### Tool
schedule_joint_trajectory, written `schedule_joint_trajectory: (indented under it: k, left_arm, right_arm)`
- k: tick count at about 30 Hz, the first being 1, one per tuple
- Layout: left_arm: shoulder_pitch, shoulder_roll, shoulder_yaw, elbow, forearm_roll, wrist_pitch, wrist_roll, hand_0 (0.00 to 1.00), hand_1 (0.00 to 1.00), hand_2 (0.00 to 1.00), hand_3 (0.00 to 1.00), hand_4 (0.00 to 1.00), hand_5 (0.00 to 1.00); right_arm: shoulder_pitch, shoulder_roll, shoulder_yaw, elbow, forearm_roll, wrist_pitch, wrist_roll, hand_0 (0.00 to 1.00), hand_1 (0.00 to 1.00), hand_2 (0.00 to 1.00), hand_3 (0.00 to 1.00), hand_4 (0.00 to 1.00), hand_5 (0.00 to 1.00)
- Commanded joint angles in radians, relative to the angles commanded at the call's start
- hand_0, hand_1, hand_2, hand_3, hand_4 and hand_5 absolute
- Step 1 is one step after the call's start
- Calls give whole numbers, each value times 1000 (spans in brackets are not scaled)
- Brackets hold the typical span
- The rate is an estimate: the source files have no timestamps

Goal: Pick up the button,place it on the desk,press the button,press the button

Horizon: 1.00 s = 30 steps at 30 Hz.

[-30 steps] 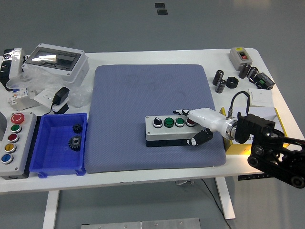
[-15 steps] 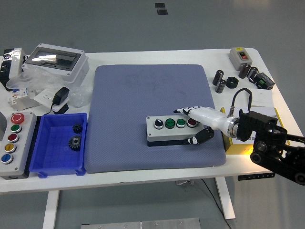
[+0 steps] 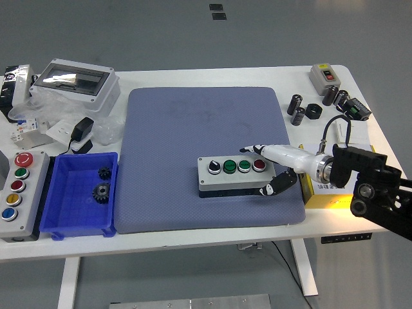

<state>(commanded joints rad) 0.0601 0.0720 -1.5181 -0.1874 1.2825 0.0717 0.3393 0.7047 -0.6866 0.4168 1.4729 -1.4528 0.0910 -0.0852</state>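
Head view: button box [image 3: 235,174] lies lengthwise left-right, buttons up; right hand [image 3: 278,168] fingers spread.

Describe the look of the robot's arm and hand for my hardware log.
Only the right arm shows: black, blocky links with round joint caps, and a black cable looping above the silver wrist collar. Its right hand has a white shell on the back and black fingers with white tips.

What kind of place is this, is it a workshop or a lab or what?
Probably a robotics lab or electrical assembly test bench: a white table holding a four-button control box on a blue mat, a blue parts bin with gears, and a clear-lidded enclosure.
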Motion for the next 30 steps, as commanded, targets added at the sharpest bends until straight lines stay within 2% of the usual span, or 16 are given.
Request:
schedule_joint_trajectory:
  k: [3,8,12,16,20,21,26,27,30]
  left_arm:
    - [1,-1,-1,0,-1,1,0,641,542,618,577,632,66]
    - [3,-2,2,-1,-13,6,-2,641,542,618,577,632,66]
    - [5,-1,7,-2,-24,9,-1,640,540,618,575,635,55]
    - [4,2,8,-2,-30,11,-1,640,539,618,574,637,48]
    - [2,7,8,-2,-33,13,-2,640,539,618,574,637,48]
    - [2,8,9,-3,-34,14,-2,639,538,618,574,639,32]
    - [2,10,12,-3,-37,14,-1,639,538,618,574,639,32]
    - [2,10,13,-3,-38,14,-1,639,540,618,576,635,28]
    - [1,10,13,-3,-38,14,0,639,540,618,576,635,28]
  right_arm:
    - [-15,-37,52,47,41,27,1,998,998,998,998,874,120]
    - [-20,-128,164,140,116,82,-40,998,998,998,998,874,120]
    - [27,-210,249,197,196,156,-109,998,998,998,998,874,123]
    - [112,-269,252,228,286,249,-201,998,998,998,998,864,117]
    - [202,-272,193,244,378,353,-304,998,998,998,998,864,117]
    - [227,-267,172,246,402,381,-333,865,942,969,998,735,173]
    - [338,-234,75,247,500,496,-450,865,942,969,998,735,173]
    - [360,-225,54,244,517,515,-470,438,677,750,998,590,280]
    - [415,-197,0,223,537,538,-496,438,677,750,998,590,280]
